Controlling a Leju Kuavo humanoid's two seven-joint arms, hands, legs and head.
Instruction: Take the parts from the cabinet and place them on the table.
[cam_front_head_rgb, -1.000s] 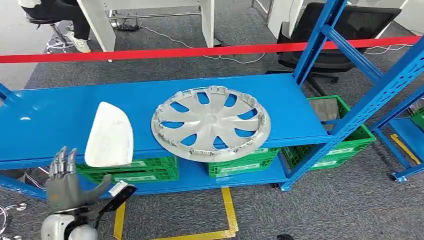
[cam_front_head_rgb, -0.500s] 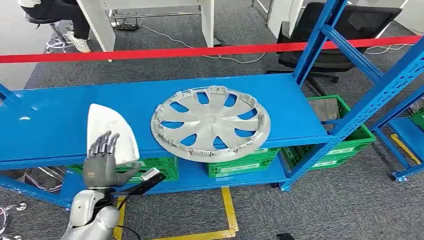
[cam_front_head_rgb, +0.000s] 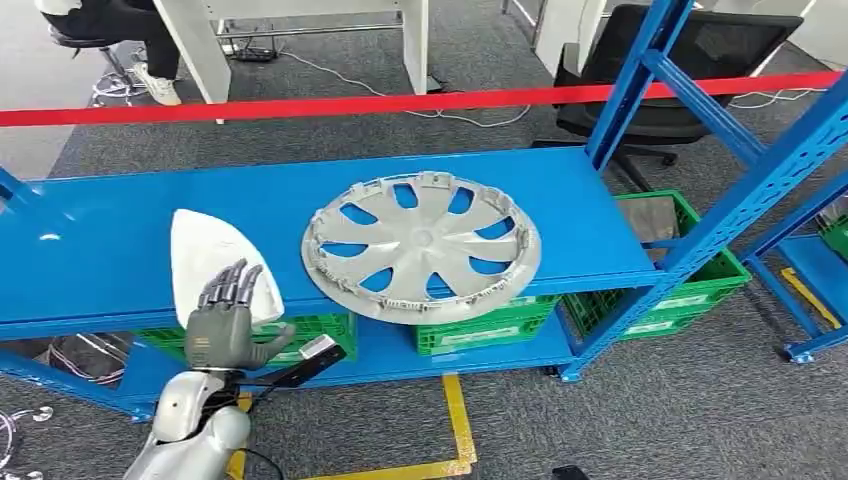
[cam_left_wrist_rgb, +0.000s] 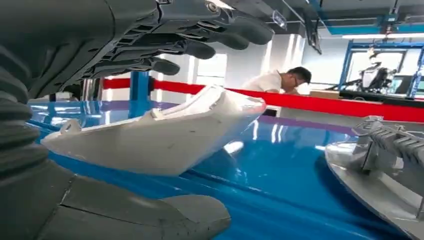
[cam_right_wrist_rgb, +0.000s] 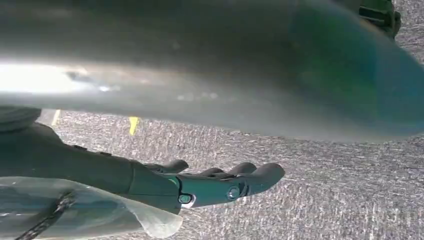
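Reaching up at the front edge of the blue shelf (cam_front_head_rgb: 120, 240), the left robot hand (cam_front_head_rgb: 225, 325) is hanging released, fingers spread above and thumb below the near end of the white part (cam_front_head_rgb: 210, 262), not gripping it. The white part is lying on the shelf just beside the silver wheel cover (cam_front_head_rgb: 422, 245). The right robot hand (cam_right_wrist_rgb: 210, 185) is hanging released over grey carpet, fingers loosely extended
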